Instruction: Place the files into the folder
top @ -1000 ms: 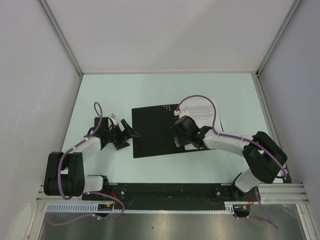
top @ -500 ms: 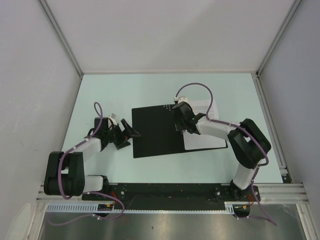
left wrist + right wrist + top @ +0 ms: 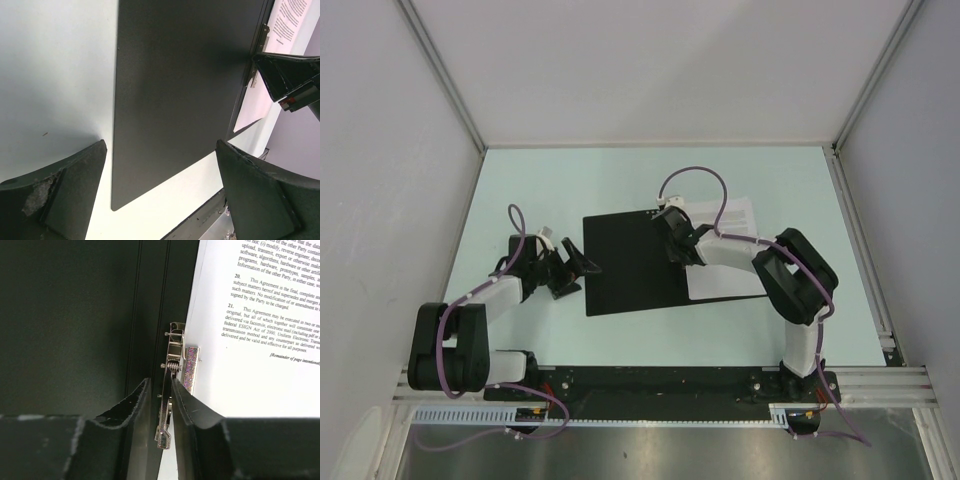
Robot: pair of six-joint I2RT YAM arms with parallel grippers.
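Right gripper (image 3: 161, 390) has swung in and is closing on the folder's (image 3: 630, 265) spine clip (image 3: 175, 345); left gripper (image 3: 161, 150) gapes empty. Lift it gently over papers (image 3: 260, 315).

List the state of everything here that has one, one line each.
folder: open, lying flat, black inside facing up.
files: lying printed side up on the folder's right half, their edge at the clip.
metal spine clip: between the right gripper's closing fingers.
right gripper: closing on the metal spine clip.
left gripper: open, empty, beside the folder's left edge.
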